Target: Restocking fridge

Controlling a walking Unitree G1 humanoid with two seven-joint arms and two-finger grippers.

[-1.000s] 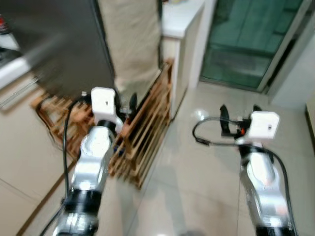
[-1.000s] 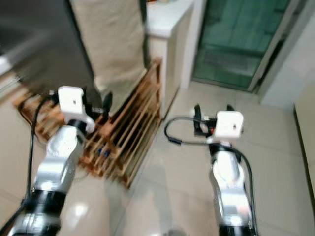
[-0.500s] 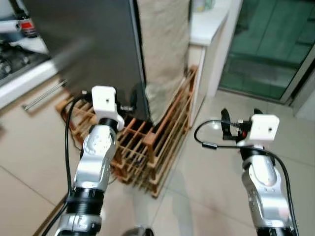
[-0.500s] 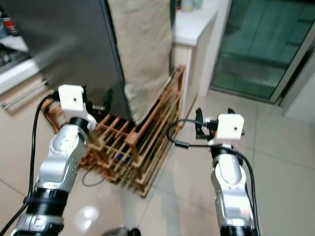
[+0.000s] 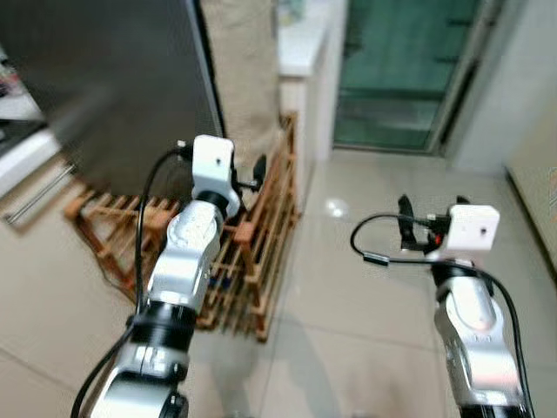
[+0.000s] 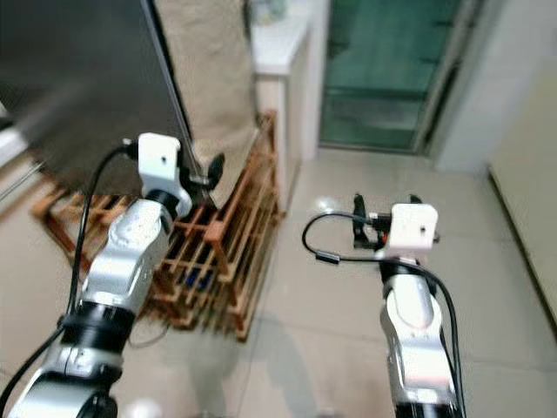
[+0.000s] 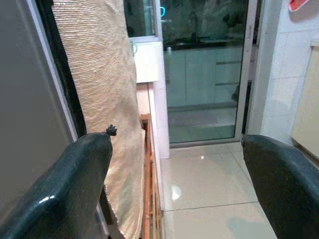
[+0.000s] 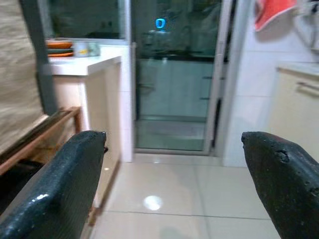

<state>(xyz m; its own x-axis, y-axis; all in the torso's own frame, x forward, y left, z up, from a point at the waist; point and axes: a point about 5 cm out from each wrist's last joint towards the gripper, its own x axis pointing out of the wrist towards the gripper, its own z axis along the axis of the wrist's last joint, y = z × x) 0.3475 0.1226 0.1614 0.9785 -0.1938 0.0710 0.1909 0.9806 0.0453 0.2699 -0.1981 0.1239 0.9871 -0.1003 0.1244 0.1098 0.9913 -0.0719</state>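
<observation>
Both hands empty w/ fingers spread wide: left hand (image 5: pixel 248 178) near the dark fridge (image 5: pixel 113 78), right hand (image 5: pixel 426 228) farther off. Fridge door is prob. heavy and stiff (slick steel face), so take it by its edge.

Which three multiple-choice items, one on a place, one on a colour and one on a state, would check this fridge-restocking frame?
1. Where does the wooden rack stand?
A. on the floor under the dark fridge
B. on the white counter
C. behind the glass door

2. What colour is the counter top?
A. red
B. white
C. black

3. How are the two grippers?
A. both shut on bottles
B. left one shut on a box
C. both open and empty

Answers: 1 A, the rack rests on tiles under the fridge. 2 B, it shows white. 3 C, the left gripper and right gripper have fingers wide apart with nothing between.
</observation>
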